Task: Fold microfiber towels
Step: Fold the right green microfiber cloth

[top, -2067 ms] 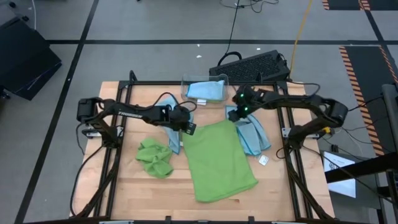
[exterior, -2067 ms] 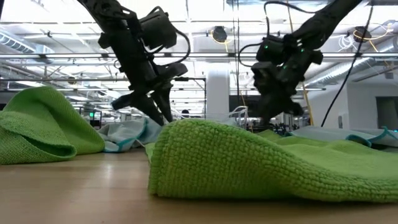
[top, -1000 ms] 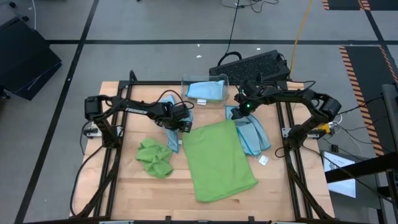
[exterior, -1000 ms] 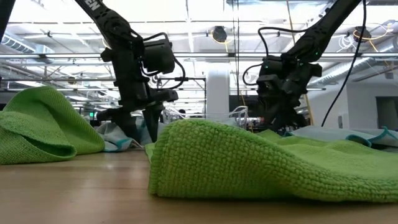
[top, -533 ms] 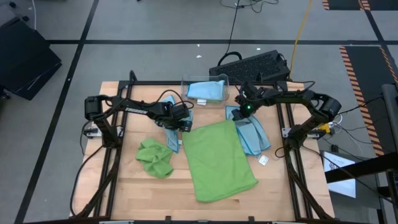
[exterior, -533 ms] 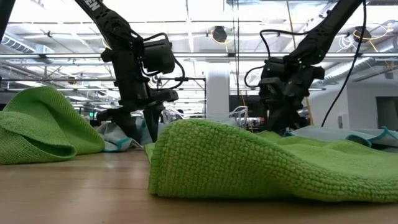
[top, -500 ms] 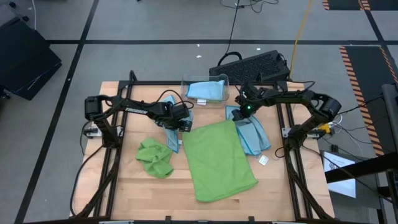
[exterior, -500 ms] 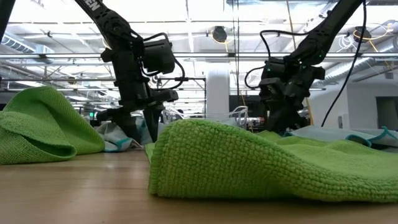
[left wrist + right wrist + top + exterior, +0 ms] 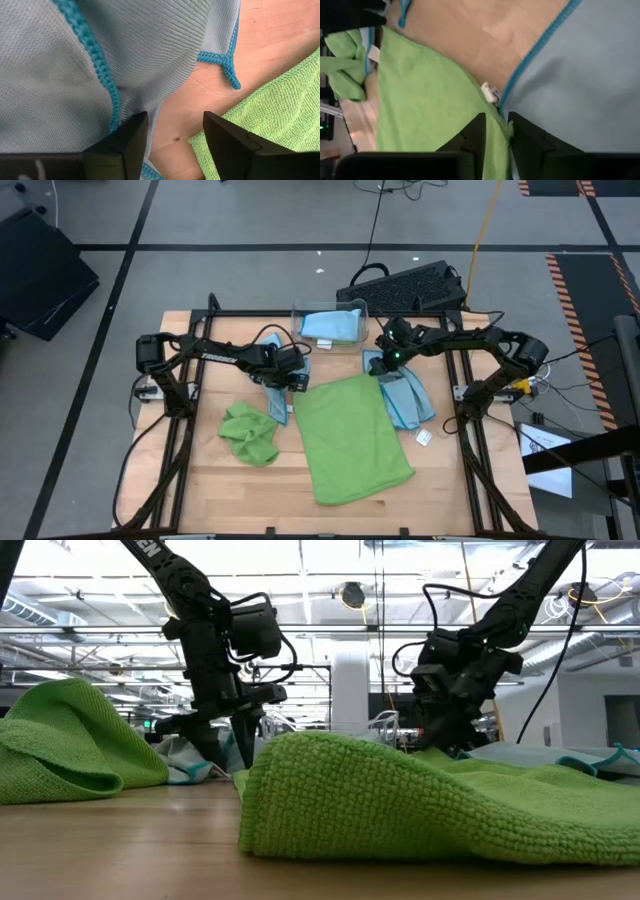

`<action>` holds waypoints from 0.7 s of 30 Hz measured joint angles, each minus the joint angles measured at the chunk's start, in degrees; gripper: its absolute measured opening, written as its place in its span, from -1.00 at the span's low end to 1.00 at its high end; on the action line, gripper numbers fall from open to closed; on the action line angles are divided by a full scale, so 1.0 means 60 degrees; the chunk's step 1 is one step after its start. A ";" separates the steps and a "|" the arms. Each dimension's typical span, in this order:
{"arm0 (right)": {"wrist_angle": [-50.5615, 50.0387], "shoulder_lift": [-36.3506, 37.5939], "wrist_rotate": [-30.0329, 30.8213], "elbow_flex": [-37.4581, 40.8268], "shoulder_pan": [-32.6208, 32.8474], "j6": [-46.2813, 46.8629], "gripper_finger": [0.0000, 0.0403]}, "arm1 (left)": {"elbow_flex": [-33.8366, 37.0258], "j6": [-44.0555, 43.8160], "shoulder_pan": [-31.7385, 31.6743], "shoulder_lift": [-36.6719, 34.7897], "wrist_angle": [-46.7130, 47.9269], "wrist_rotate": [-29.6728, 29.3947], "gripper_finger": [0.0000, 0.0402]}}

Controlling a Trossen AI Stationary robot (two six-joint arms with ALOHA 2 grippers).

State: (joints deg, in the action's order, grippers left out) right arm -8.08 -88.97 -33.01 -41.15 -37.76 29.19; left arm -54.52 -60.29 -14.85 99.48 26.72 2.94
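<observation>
A lime green towel [image 9: 350,435] lies spread flat on the table's middle. My right gripper [image 9: 496,132] is at its far right corner, closing on it. My left gripper [image 9: 175,137] stands open and points down by the towel's far left corner [image 9: 260,115]. One of its fingers is over a light blue towel [image 9: 75,65] and the other over bare wood. A second light blue towel [image 9: 405,395] lies to the right of the green one. A crumpled green towel [image 9: 248,432] lies at the left. My right gripper has the green towel's far right corner [image 9: 497,122] between its two fingers, not yet pinched, just beside the small white tag [image 9: 490,92]. The fingers slant down from the table's far right. The towel lies flat on the table. My left gripper's fingertips are hidden, so I cannot tell whether they touch the blue towel.
A clear plastic bin [image 9: 330,325] with a light blue cloth in it stands at the far middle. A small white scrap [image 9: 423,437] lies near the right edge. Bare wood [image 9: 250,490] shows along the near edge.
</observation>
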 joint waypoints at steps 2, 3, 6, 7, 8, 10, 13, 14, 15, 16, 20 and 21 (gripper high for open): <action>0.0040 0.0000 0.0004 0.0000 0.0000 0.0018 -0.68 | 0.0000 0.0000 0.0004 0.0000 0.0000 -0.0005 -0.01; 0.0019 0.0000 0.0004 0.0000 0.0000 0.0019 -0.71 | 0.0000 0.0000 0.0004 0.0000 0.0000 -0.0007 -0.01; -0.0057 0.0000 -0.0006 0.0000 0.0000 0.0017 -0.86 | 0.0000 0.0000 0.0004 0.0000 -0.0004 -0.0006 -0.01; -0.0073 0.0000 -0.0007 0.0000 0.0000 0.0017 -0.92 | 0.0000 0.0005 0.0004 0.0000 -0.0004 0.0006 -0.01; -0.0098 0.0000 -0.0008 0.0000 0.0000 0.0013 -0.96 | 0.0000 0.0064 0.0003 0.0000 -0.0004 0.0089 -0.01; -0.0167 0.0000 -0.0018 0.0000 0.0000 0.0010 -0.97 | -0.0055 0.0361 -0.0071 -0.0004 -0.0015 0.0747 -0.01; -0.0201 0.0010 -0.0028 0.0004 0.0000 -0.0055 -0.97 | -0.0173 0.0456 -0.0120 -0.0102 0.0094 0.1596 -0.01; -0.0218 0.0057 -0.0029 0.0004 0.0000 -0.0120 -0.98 | -0.0262 0.0411 -0.0115 -0.0113 0.0026 0.1694 -0.01; -0.0228 0.0110 -0.0034 0.0004 0.0000 -0.0187 -0.98 | -0.0344 0.0328 -0.0109 -0.0132 0.0013 0.1714 -0.01; -0.0184 0.0133 -0.0046 0.0004 0.0002 -0.0205 -0.99 | -0.0398 0.0239 -0.0109 -0.0154 0.0038 0.1708 -0.01; -0.0260 0.0117 -0.0100 0.0011 0.0000 -0.0223 -0.99 | -0.0579 0.0077 -0.0066 -0.0178 -0.0264 0.1130 -0.01; -0.0226 0.0117 -0.0182 0.0011 0.0000 -0.0244 -0.99 | -0.0577 -0.0048 -0.0066 -0.0178 -0.0300 0.1082 -0.01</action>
State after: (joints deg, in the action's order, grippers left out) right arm -9.44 -88.27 -34.11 -41.08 -37.76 27.73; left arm -57.98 -60.58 -15.25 98.41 24.92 9.43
